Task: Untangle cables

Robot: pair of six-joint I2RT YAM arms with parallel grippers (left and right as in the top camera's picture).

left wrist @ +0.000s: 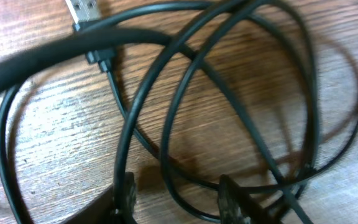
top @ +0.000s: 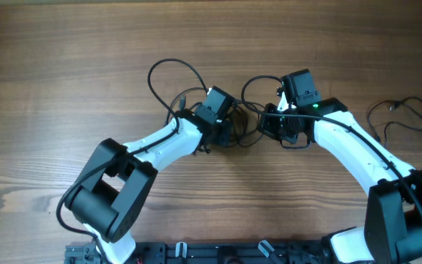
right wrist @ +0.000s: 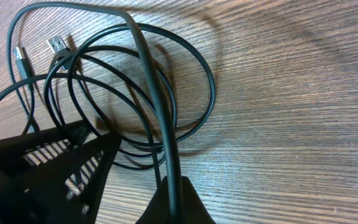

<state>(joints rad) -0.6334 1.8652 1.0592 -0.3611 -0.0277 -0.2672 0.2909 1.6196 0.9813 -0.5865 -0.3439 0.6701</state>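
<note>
Ribbed black right hand [right wrist: 135, 180] pinches thin glossy cables [right wrist: 166, 124].

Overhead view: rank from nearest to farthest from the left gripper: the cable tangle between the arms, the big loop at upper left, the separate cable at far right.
1. Cable tangle, just right of the left gripper, between the arms.
2. Big loop, up and to its left.
3. Separate cable, far right edge, beyond the right arm.

overhead straight down; both wrist views close, sharing the cables [left wrist: 166, 118].
</note>
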